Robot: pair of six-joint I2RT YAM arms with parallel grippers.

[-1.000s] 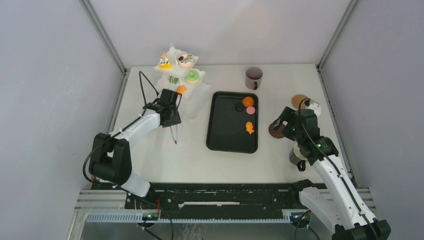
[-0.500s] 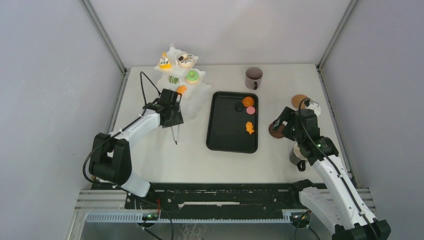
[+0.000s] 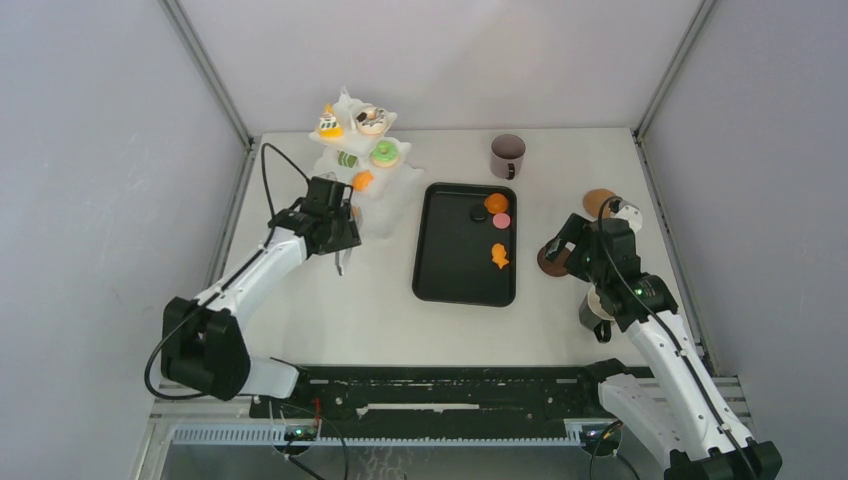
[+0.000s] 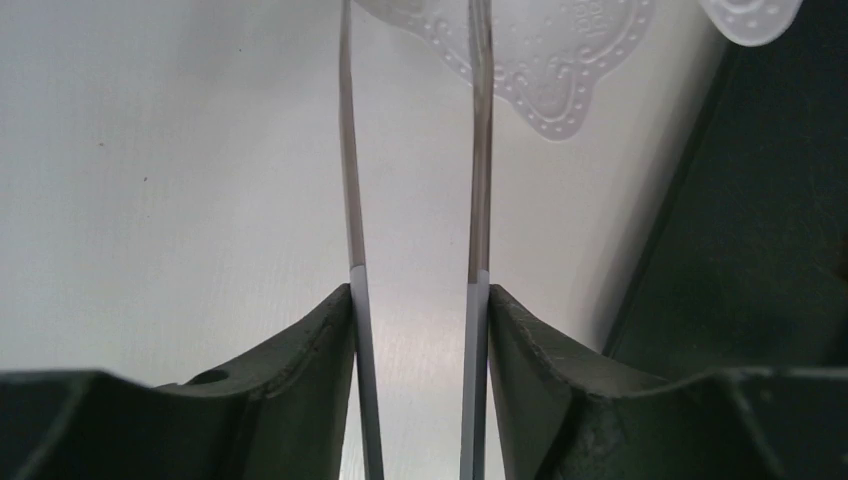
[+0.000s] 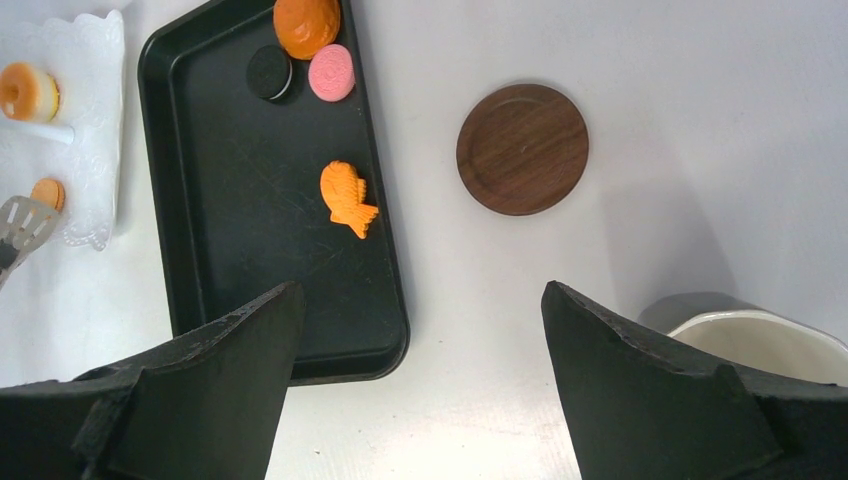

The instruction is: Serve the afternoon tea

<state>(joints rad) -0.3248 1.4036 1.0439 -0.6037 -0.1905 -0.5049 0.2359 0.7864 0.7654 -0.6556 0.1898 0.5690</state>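
Left claw (image 4: 420, 298) is clamped on a pair of metal tongs (image 4: 480, 150), one thin blade against each pad. The blades stand apart and, as far as the wrist view shows, there's nothing between them. It hangs over the table on the left-arm side of the black tray (image 3: 450, 265), close by the lacy foot of the white stand (image 3: 392, 208). That stand sits just off the tray's far left corner and already carries several treats, a green doughnut (image 3: 384, 153) among them.

On the tray itself, four are waiting. An orange bun (image 3: 495, 203), a dark cookie (image 3: 478, 212) and a pink cookie (image 3: 502, 221) bunch at the far right corner. An orange fish cake (image 3: 498, 256) lies alone by the middle of the right rim. They look like light, hard, smooth toys, so I'd expect them to skate or pop out of the blades. A pinch across each disc's edge, or across the fish's thick middle, seems safest.

Beyond the tray's far edge stands a dark mug (image 3: 507, 155); it looks heavier and rigid, best taken by the wall at the rim. Over on the right-arm side of the tray, the right claw (image 5: 420, 292) gapes wide, holding nothing. It's near a round wooden coaster (image 5: 522, 148), with a second mug (image 5: 760, 345) just beside its finger.
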